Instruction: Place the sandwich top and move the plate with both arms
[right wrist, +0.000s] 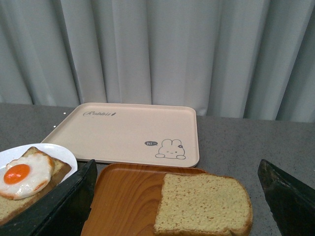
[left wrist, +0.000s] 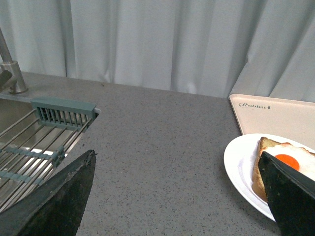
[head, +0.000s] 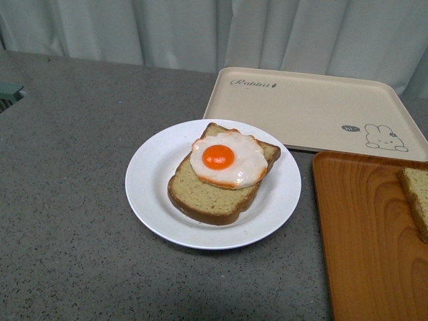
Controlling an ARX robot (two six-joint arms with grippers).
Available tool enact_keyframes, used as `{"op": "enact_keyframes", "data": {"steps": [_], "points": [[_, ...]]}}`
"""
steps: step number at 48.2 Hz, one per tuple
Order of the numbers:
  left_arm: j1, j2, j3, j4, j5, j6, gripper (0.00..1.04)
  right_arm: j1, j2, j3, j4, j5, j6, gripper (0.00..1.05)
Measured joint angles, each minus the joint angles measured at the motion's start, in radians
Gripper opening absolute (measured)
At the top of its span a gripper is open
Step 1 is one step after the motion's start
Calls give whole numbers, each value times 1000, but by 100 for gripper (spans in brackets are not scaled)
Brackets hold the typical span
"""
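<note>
The white plate [head: 150, 180] sits mid-counter and holds a bread slice [head: 207, 197] with a fried egg [head: 227, 159] on it. The sandwich top [head: 418, 197] lies on the orange wood-grain tray [head: 364, 241] at the right edge; the right wrist view shows it whole [right wrist: 203, 204]. My right gripper [right wrist: 177, 199] is open, its fingers either side of the tray, above and short of the slice. My left gripper [left wrist: 177, 196] is open over bare counter, the plate [left wrist: 241, 167] beside its one finger [left wrist: 290, 196]. Neither arm shows in the front view.
A beige rabbit tray [head: 314, 110] lies behind the plate and touches the orange tray's far edge. A sink with a wire rack [left wrist: 34, 147] and a tap [left wrist: 12, 73] lies to the left. Grey curtains [head: 214, 30] close off the back.
</note>
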Motion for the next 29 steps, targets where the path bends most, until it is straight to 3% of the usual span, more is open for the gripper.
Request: {"op": "enact_keyframes", "data": {"steps": [29], "points": [[0, 0, 0, 0, 0, 0, 98, 0, 0, 0, 0, 0, 0, 96]]}}
